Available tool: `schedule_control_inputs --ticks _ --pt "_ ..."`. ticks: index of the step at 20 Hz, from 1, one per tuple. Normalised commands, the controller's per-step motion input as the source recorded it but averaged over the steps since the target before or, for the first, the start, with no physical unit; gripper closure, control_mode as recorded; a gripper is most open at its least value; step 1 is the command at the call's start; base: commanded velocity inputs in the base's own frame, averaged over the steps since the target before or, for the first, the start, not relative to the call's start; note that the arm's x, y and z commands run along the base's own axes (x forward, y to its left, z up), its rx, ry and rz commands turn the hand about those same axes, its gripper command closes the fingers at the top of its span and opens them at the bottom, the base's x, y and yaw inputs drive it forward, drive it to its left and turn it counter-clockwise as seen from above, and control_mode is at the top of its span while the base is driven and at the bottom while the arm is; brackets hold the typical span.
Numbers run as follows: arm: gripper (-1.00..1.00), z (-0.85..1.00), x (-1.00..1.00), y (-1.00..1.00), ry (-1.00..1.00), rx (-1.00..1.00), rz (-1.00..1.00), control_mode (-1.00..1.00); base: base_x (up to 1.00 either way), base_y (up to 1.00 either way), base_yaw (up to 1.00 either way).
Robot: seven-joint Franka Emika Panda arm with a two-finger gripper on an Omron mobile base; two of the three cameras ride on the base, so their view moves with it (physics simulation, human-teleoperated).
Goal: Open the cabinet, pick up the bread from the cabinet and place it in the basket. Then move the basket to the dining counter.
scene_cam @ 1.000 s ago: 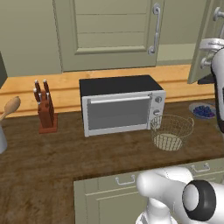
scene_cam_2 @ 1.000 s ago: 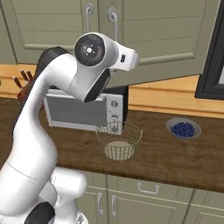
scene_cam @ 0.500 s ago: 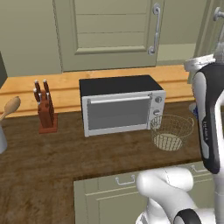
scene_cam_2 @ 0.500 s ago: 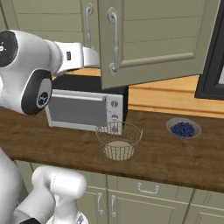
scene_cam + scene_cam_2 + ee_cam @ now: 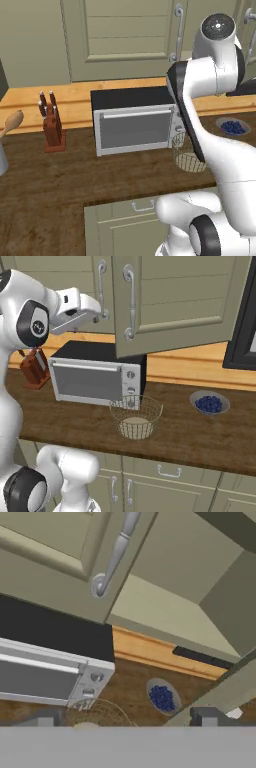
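Observation:
The cabinet (image 5: 175, 301) has its right door swung out over the counter, and its left door (image 5: 125, 35) stays closed. My gripper (image 5: 98, 312) hangs just in front of the left door's silver handle (image 5: 101, 288), open and holding nothing. In the hand view my gripper (image 5: 125, 719) faces the worktop below the cabinet, its fingertips (image 5: 45, 719) wide apart. The wire basket (image 5: 136, 415) stands on the dark wood worktop in front of the toaster oven, also seen as the basket (image 5: 190, 155) and the basket (image 5: 97, 714). The bread is hidden. The dining counter is out of view.
A silver toaster oven (image 5: 95, 378) sits at the back of the worktop (image 5: 200, 441), with a knife block (image 5: 32, 366) to its left. A bowl of blue berries (image 5: 210, 403) lies right of the basket. The open door (image 5: 225, 687) juts out beside my hand.
The right cabinet door has swung out. My jaws have spread wide and let go, and the hand has moved left in front of the left door.

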Motion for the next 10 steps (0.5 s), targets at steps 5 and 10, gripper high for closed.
schedule_control_inputs --ticks 5,10 --pt "-1.00 -0.41 1.00 -0.46 0.15 -0.11 0.00 -1.00 0.00 0.00 0.00" --pt "-1.00 -0.32 0.90 -0.39 0.03 -0.19 0.00 -1.00 0.00 0.00 0.00"
